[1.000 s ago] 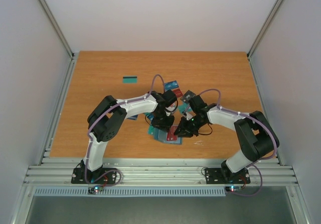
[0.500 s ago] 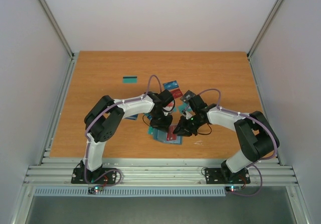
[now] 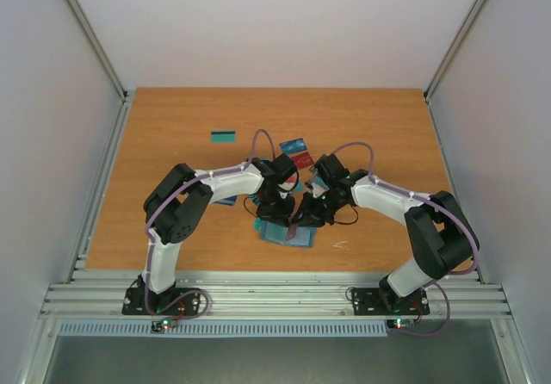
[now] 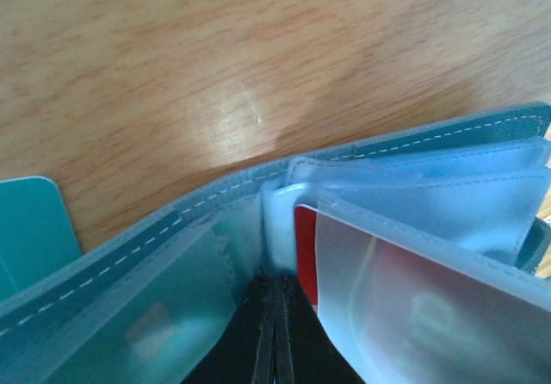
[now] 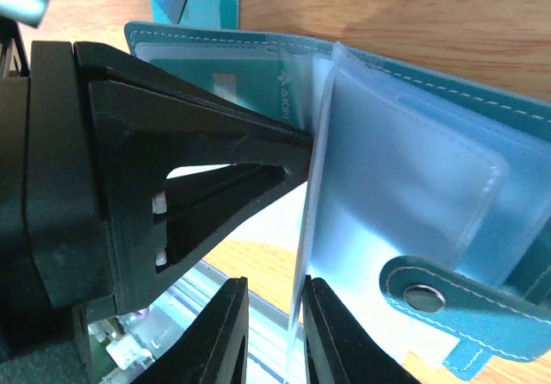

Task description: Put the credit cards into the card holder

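1. Card holder [image 5: 482, 117] — teal, white-stitched, clear sleeves, snap strap — lies open on the wooden table [image 3: 172, 143]
2. Left gripper [image 4: 274, 285] clenched, tips at its fold
3. Right gripper [image 5: 274, 302] slightly parted, straddling one sleeve

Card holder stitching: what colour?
White stitching along the teal card holder edge. It shows best in the left wrist view.

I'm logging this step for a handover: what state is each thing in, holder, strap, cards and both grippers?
card holder: lying open, clear sleeves fanned up.
strap snap: unfastened.
red card: inside a sleeve.
striped teal card: lying loose, away from the holder.
left gripper: shut, tips at the holder's fold.
right gripper: narrowly open, one sleeve's edge between its fingers.
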